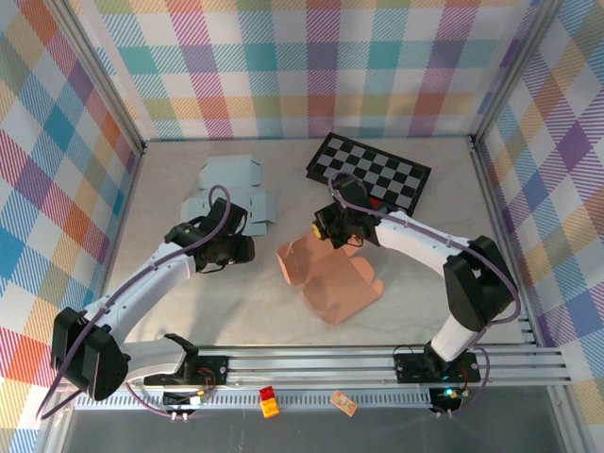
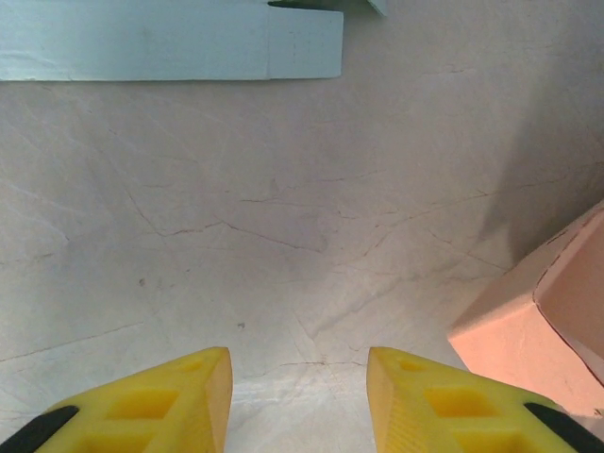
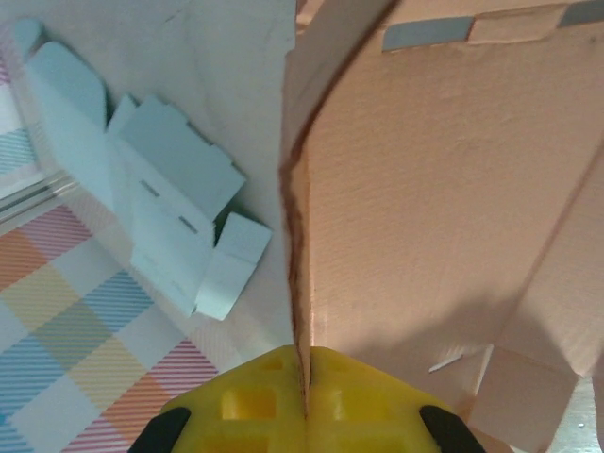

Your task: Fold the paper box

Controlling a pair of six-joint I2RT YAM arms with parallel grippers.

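A salmon-pink cardboard box [image 1: 330, 283], partly folded with its flaps raised, sits near the centre of the pale grey table [image 1: 425, 274], slightly toward 5 o'clock in the top view. The right gripper [image 3: 304, 401] reaches in from 12 o'clock of the box. Its yellow fingers are clenched tight on the thin edge of one upright pink panel, seemingly to keep that wall standing while the rest is worked. The left gripper [image 2: 297, 387] hovers low over bare table at about 9 o'clock of the box, close beside its near corner but apart from it. Its yellow fingers are spread with nothing between them, probably lining up to take or push the neighbouring flap. A flat, unfolded light-blue cardboard box blank [image 1: 226, 193] lies untouched at 10 o'clock of the pink box. A black-and-white chequered board [image 1: 370, 175] rests at 1 o'clock, behind the right arm. The fold looks midway: walls up, box not closed.
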